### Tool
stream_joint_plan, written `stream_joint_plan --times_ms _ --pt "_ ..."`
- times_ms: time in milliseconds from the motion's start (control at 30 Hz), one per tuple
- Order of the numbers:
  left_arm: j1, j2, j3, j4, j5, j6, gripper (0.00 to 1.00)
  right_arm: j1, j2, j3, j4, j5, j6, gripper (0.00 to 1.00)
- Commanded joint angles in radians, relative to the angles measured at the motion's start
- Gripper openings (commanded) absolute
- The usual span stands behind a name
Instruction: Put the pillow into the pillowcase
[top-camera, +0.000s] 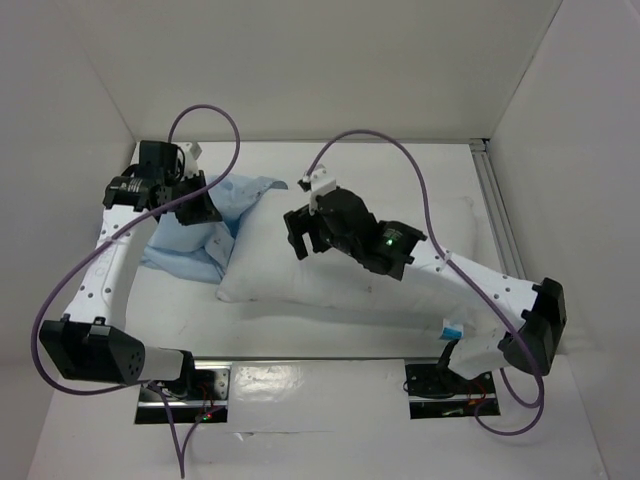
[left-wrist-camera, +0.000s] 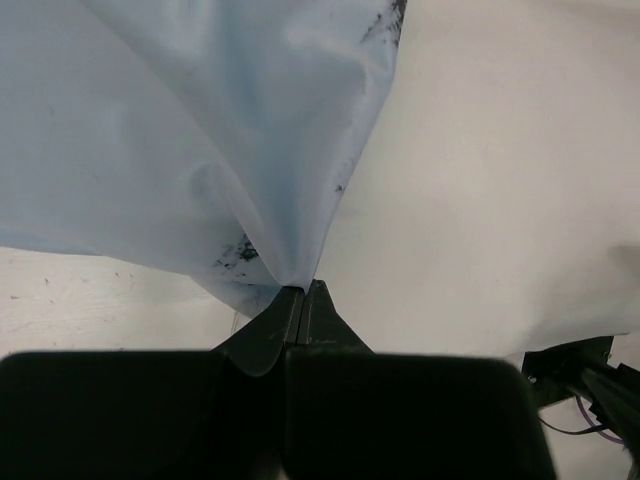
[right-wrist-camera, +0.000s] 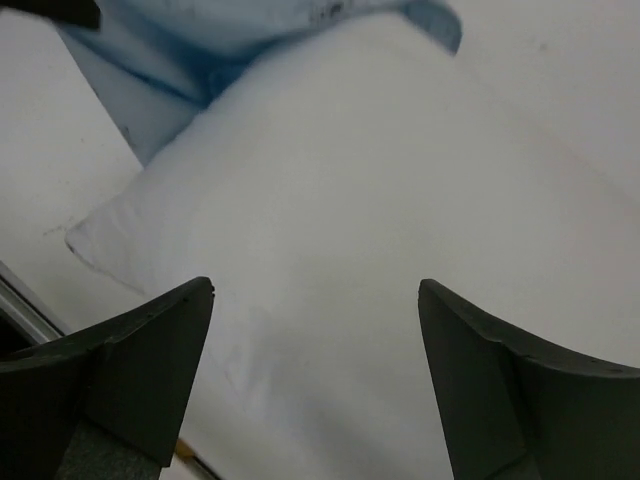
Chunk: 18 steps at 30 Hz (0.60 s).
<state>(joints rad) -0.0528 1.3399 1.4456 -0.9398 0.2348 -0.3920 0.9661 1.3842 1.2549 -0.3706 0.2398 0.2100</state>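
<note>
White and plump, the pillow (top-camera: 270, 275) lies across the middle of your worktop (top-camera: 400, 165). Its skin is smooth, and one stitched, pointed corner aims at the left edge. Its left end meets the pillowcase (top-camera: 185, 245) — thin, pale blue, wrinkled cloth bunched toward the far-left corner, with dark specks along a hem.

Your left gripper (left-wrist-camera: 302, 292) has its jaws pressed together on a fold of that blue cloth. The left wrist view shows the fabric drawn into a taut cone at the fingertips (left-wrist-camera: 285, 312), while from overhead the arm hides this.

Your right gripper (right-wrist-camera: 315, 300) hangs over the pillow's left half, jaws spread wide with nothing between them — only the right wrist view makes that plain. Purple cables (top-camera: 215, 120) loop above both arms.
</note>
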Motion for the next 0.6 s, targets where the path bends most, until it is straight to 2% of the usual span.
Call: stream_joint_plan --times_ms 0,67,200,300,333,433,567 --pt "0.007 0.007 0.021 0.058 0.011 0.010 0.00 -0.004 0.043 0.247 -0.074 0.070 -0.038 0.91" --pt "0.007 0.019 0.030 0.067 0.001 0.010 0.00 -0.016 0.119 0.348 -0.122 0.105 -0.049 0.93" --pt "0.007 0.041 0.048 0.091 0.001 -0.021 0.00 -0.102 0.385 0.572 -0.203 0.070 -0.108 0.94" --pt "0.007 0.067 0.068 0.091 0.011 -0.030 0.00 -0.151 0.555 0.762 -0.309 0.056 -0.132 0.99" --pt "0.007 0.077 0.068 0.091 0.011 -0.030 0.00 -0.161 0.585 0.856 -0.391 0.035 -0.132 0.99" --pt "0.007 0.087 0.078 0.091 0.000 -0.030 0.00 -0.161 0.601 0.847 -0.407 -0.130 -0.145 0.99" --pt "0.007 0.087 0.067 0.091 -0.025 -0.030 0.00 -0.161 0.610 0.688 -0.366 -0.197 -0.112 0.99"
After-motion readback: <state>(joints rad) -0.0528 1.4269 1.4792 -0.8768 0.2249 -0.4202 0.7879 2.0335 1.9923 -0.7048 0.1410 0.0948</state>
